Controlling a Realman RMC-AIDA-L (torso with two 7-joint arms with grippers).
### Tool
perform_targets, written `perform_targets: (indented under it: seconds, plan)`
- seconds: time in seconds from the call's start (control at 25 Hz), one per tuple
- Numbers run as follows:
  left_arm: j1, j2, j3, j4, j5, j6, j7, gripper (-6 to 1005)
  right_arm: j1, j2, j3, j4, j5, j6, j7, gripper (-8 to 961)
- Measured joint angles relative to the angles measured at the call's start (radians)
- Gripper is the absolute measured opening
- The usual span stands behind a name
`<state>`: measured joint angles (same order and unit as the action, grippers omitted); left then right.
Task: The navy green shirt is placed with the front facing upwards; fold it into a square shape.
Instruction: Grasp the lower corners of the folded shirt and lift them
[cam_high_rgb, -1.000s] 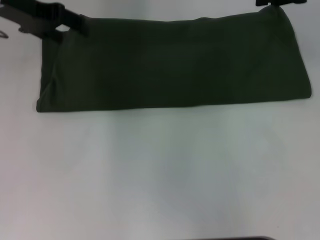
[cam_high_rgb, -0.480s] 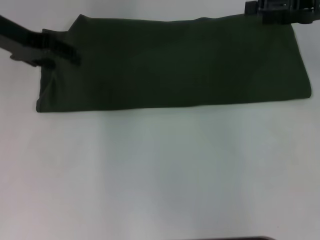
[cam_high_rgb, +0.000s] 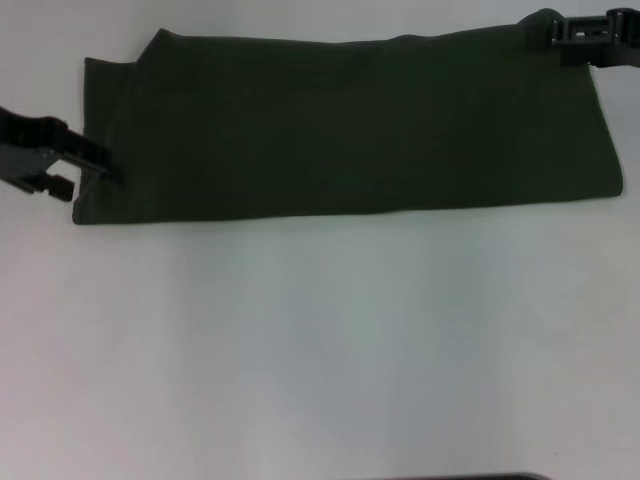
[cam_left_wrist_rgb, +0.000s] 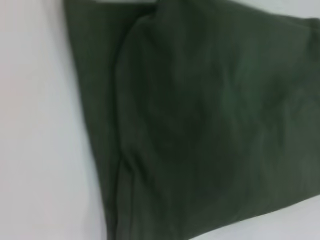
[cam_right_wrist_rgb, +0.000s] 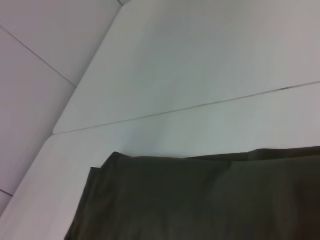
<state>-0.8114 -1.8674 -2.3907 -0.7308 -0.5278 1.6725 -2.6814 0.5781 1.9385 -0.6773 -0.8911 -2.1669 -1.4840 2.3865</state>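
The navy green shirt lies as a long, flat band across the far part of the white table, showing plain dark green cloth with no lettering. My left gripper hovers at the band's left end, near its front corner. My right gripper is at the far right corner, its fingers over the cloth. The left wrist view shows the shirt with overlapping folded layers at its end. One far corner of the shirt on the table appears in the right wrist view.
The white table stretches wide and bare in front of the shirt. A thin seam crosses the tabletop beyond the cloth, with the table's edge past it. A dark strip shows at the head view's lower border.
The left gripper has come from the shirt's far left corner toward me along its left end. The right gripper has slid right, still over the far right corner. The shirt lies still.
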Motion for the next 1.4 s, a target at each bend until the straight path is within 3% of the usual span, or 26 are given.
perform_targets:
  seconds: [0.28, 0.44, 0.8, 1.04, 1.4]
  plan:
    - [0.009, 0.041, -0.160, 0.176, -0.019, -0.022, 0.088, 781, -0.011, -0.009, -0.002, -0.002, -0.014, 0.007, -0.028, 927]
    - [0.051, 0.024, -0.221, 0.157, -0.019, -0.089, 0.084, 780, -0.010, -0.007, -0.005, 0.004, -0.036, 0.027, -0.047, 927]
    - [0.056, -0.009, -0.117, 0.132, -0.008, -0.164, 0.075, 780, -0.008, 0.002, -0.006, -0.004, -0.102, -0.004, -0.231, 927]
    - [0.053, -0.033, -0.101, 0.133, -0.008, -0.252, 0.061, 781, -0.015, 0.020, 0.011, 0.002, -0.101, -0.012, -0.247, 927]
    - [0.046, -0.028, -0.060, 0.133, 0.011, -0.276, 0.013, 780, -0.017, 0.028, 0.035, 0.004, -0.098, -0.020, -0.233, 927]
